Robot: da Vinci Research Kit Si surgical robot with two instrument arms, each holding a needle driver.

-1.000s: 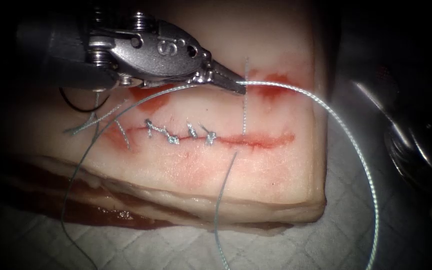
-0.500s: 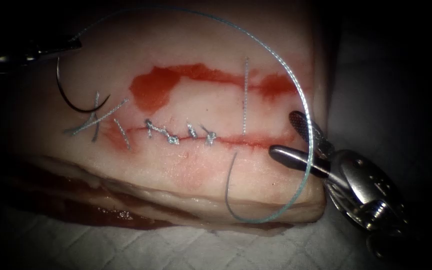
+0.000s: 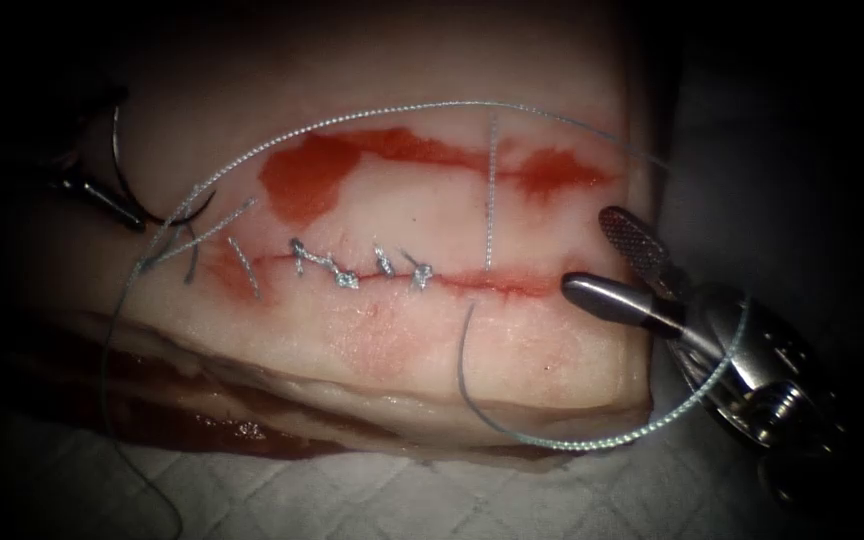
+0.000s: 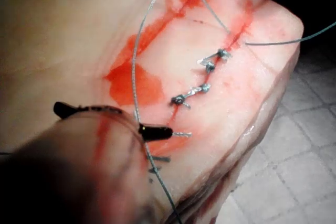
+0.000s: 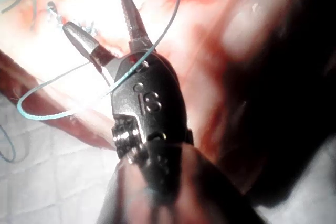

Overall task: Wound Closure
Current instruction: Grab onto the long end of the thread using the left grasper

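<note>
So, the needle (image 3: 120, 165) sits well past the left end of the cut (image 3: 472, 283), a dark curve against the tissue (image 3: 402, 340). I can't tell if any of it is actually in the tissue. The left tool (image 3: 122, 210) has its tip right on the needle's lower curve, but it's too dark to say whether it's gripping it.

At the right end of the cut, the right tool (image 3: 587, 255) has its jaws spread wide and holds nothing.

The thread (image 3: 402, 110) arcs above the cut from the needle side. One strand runs straight up from the cut, and another comes out just below it and loops round to drape over the right tool's body.

Only writing I can spot is a stamped mark (image 5: 152, 100) on the right tool (image 5: 94, 13) in its wrist view. It looks like an 8 or an S.

Along the cut's left half there's a row of stitches (image 3: 357, 268). Some cut ends of thread (image 3: 192, 235) lie further left, by the needle. Red fluid (image 3: 312, 175) is smeared above the cut. Below it, a quilted white cloth (image 3: 352, 490) lies under the tissue.
</note>
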